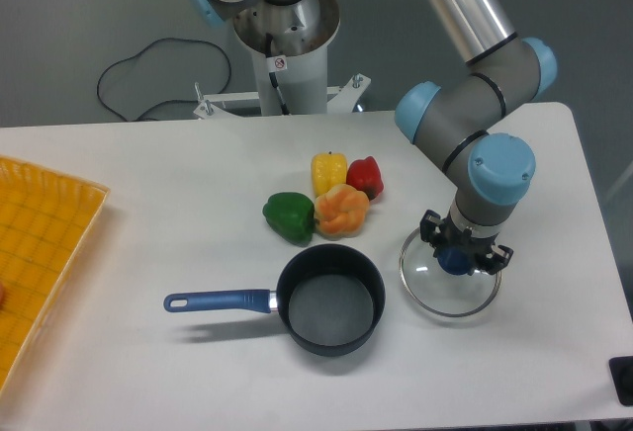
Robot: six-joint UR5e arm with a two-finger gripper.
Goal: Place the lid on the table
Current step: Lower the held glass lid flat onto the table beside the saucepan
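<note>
One gripper (pixel 463 258) is seen at the blue knob of the lid (pixel 450 275), and its fingers seem to be closed around this knob, though the exact contact is partly hidden by the wrist. The lid is found on the right part of the white surface (pixel 178 164), just beside the empty saucepan (pixel 329 299); it cannot be told for sure if its rim is lying flat or is slightly lifted. If the knob is released while the glass is not fully down, the lid could be dropped and could slide against the saucepan. If the fingers are raised before they are opened, the lid could be carried up again. Four peppers (pixel 326 201), yellow, red, green and orange, are grouped behind the saucepan. A yellow gridded tray (pixel 40 253) is placed at the left edge. A black cable (pixel 148 80) is seen on the grey floor behind.
</note>
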